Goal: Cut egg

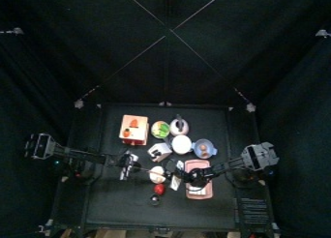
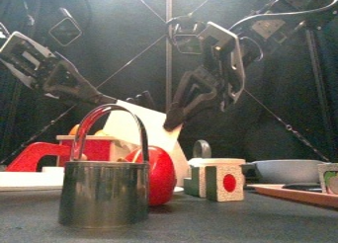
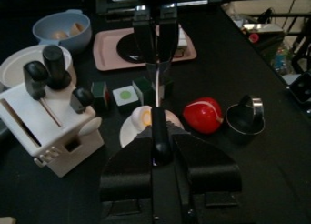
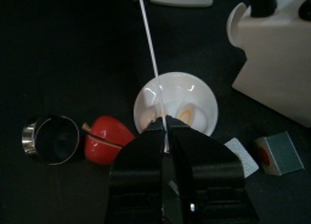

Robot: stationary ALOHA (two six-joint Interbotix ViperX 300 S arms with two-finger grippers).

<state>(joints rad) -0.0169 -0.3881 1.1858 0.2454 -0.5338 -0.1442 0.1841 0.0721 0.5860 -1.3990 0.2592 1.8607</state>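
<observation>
The egg (image 4: 185,111), pale with an orange patch, lies on a small white plate (image 4: 206,89) near the table's front; it also shows in the left wrist view (image 3: 145,121). A thin knife (image 4: 151,55), seen edge-on, runs above the plate between my two grippers (image 3: 152,82). My right gripper (image 4: 165,137) is shut on one end. My left gripper (image 3: 152,147) looks shut on the other end. In the top view the left gripper (image 1: 131,165) and the right gripper (image 1: 183,169) flank the plate (image 1: 158,171).
A red pepper-like thing (image 3: 203,116) and a metal cup (image 3: 246,118) stand beside the plate. A white knife block (image 3: 49,127), a green-faced cube (image 3: 122,94), a pink tray (image 3: 107,47) and a blue bowl (image 3: 61,27) surround it.
</observation>
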